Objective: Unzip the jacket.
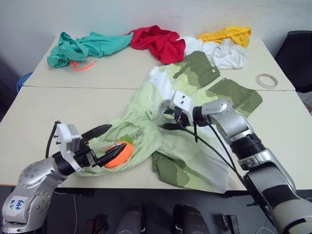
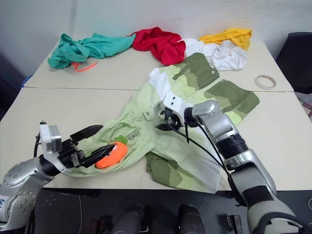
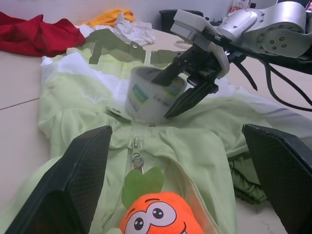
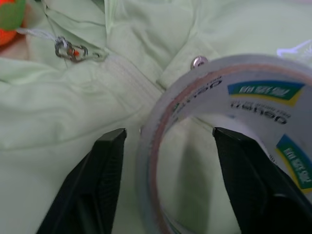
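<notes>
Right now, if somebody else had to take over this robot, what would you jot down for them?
Left gripper: open, holding nothing, at the near table edge by the orange plush toy that hangs on the zipper pull.
Right gripper: one finger inside a roll of clear tape, one outside, over the jacket's chest; whether it grips the roll I cannot tell.
Jacket: spread flat on the table, front up.
Done: nothing on the zip, which looks closed.
Left: take the pull and draw it open.

We judge this an office or lab: two plain pale counters [image 1: 58, 105] pushed together, bare white wall [image 1: 146, 12] at twelve o'clock, black office chair [image 1: 298, 58] at two o'clock.
</notes>
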`<state>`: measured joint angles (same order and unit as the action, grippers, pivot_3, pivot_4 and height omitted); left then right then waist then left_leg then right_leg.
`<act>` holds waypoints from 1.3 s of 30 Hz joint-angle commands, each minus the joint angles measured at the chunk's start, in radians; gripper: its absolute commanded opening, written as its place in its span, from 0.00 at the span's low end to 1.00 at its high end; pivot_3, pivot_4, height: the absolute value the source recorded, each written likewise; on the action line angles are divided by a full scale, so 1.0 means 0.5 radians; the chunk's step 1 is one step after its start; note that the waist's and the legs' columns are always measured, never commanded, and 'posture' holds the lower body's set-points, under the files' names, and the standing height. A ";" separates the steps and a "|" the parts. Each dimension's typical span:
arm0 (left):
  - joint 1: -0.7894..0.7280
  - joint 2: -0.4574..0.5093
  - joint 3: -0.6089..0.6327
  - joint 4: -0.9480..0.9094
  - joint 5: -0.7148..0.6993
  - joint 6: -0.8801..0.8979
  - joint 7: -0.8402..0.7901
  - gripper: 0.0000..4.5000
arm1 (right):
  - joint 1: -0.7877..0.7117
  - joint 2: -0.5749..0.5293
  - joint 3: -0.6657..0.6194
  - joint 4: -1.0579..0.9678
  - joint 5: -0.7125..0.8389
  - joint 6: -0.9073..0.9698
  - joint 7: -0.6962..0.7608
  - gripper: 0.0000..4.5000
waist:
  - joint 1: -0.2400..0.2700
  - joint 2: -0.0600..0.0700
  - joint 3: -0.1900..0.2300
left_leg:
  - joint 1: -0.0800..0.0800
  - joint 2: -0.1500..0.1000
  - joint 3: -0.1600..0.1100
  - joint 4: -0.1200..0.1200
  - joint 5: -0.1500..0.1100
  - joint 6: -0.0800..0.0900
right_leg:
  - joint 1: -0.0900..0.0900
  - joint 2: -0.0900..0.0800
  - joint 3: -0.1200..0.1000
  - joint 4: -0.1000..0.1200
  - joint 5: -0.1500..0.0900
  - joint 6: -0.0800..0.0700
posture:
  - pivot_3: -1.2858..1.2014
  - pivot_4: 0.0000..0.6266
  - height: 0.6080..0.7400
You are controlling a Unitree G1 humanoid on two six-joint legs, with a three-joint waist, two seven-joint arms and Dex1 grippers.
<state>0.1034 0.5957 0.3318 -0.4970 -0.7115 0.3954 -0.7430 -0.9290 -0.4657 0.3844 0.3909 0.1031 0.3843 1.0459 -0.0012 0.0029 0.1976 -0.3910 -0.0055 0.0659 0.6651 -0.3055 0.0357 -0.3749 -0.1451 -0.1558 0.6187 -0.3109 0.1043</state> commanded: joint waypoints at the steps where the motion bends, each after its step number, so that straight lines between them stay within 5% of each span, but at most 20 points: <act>1: 0.038 -0.033 -0.017 -0.048 0.032 -0.057 0.010 1.00 | -0.047 -0.052 -0.089 -0.009 0.046 -0.077 0.173 0.36 | -0.004 0.000 0.000 | 0.000 0.000 0.000 0.000 0.000 0.000 | 0.000 0.000 0.000 0.000 0.000 0.000 | 0.52 0.24 1.00; 6: 0.016 -0.045 -0.069 -0.057 0.053 -0.052 0.013 1.00 | -0.012 -0.170 -0.438 -0.052 0.337 -0.012 0.366 0.04 | 0.000 0.000 0.000 | 0.000 0.001 0.000 0.000 0.001 -0.001 | 0.000 0.001 0.000 0.000 0.000 0.000 | 0.52 0.24 1.00; 10: 0.032 -0.040 -0.059 -0.037 0.053 -0.059 -0.006 1.00 | 0.145 -0.543 -0.767 -0.139 0.451 0.083 0.408 0.04 | 0.043 0.000 0.000 | -0.001 -0.001 -0.002 0.001 0.000 0.000 | 0.001 -0.002 0.001 -0.001 0.000 0.000 | 0.52 0.24 1.00; 15: 0.073 0.020 -0.009 -0.001 -0.006 0.001 -0.081 1.00 | 0.322 -1.082 -0.894 0.110 0.206 0.124 0.234 0.04 | 0.051 0.000 0.000 | -0.004 -0.001 0.001 0.000 -0.002 0.003 | 0.001 -0.003 0.000 -0.010 0.000 0.000 | 0.52 0.24 1.00; 23: -0.147 0.152 0.030 0.216 0.044 -0.067 -0.200 1.00 | 0.360 -1.170 -0.866 0.775 -0.006 0.013 0.000 0.04 | -0.006 0.004 0.002 | 0.005 0.005 0.011 -0.002 0.001 -0.003 | 0.001 -0.001 0.000 -0.008 0.000 0.001 | 0.52 0.24 1.00; 31: -0.269 0.343 0.127 0.457 0.060 -0.054 -0.359 1.00 | 0.275 -1.239 -0.863 0.891 -0.050 -0.132 0.158 0.63 | -0.008 0.010 0.006 | 0.005 0.005 0.013 -0.003 0.002 -0.003 | -0.001 0.002 0.002 -0.001 0.000 0.001 | 0.52 0.24 1.00; 36: -0.161 0.460 0.248 0.535 0.078 -0.038 -0.456 1.00 | 0.519 -1.202 -1.238 0.502 0.340 -0.643 0.505 0.98 | 0.003 0.011 0.006 | 0.002 0.004 0.010 -0.003 0.001 -0.003 | -0.002 0.002 0.000 -0.004 0.000 0.001 | 0.52 0.24 1.00; 39: -0.084 0.482 0.209 0.496 0.125 -0.057 -0.506 1.00 | 0.761 -1.096 -1.382 0.044 0.589 -0.591 0.572 0.99 | 0.004 0.011 0.006 | 0.004 0.004 0.009 -0.004 0.001 -0.003 | 0.000 0.002 -0.001 -0.004 0.000 0.001 | 0.52 0.24 1.00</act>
<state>0.0510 0.8308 0.4307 -0.2200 -0.6577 0.3790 -0.9773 -0.5934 -1.0383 -0.2498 0.5623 0.3015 0.0715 1.3051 0.0009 0.0082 0.2008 -0.3892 -0.0034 0.0705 0.6633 -0.3049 0.0341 -0.3746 -0.1443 -0.1563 0.6165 -0.3107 0.1048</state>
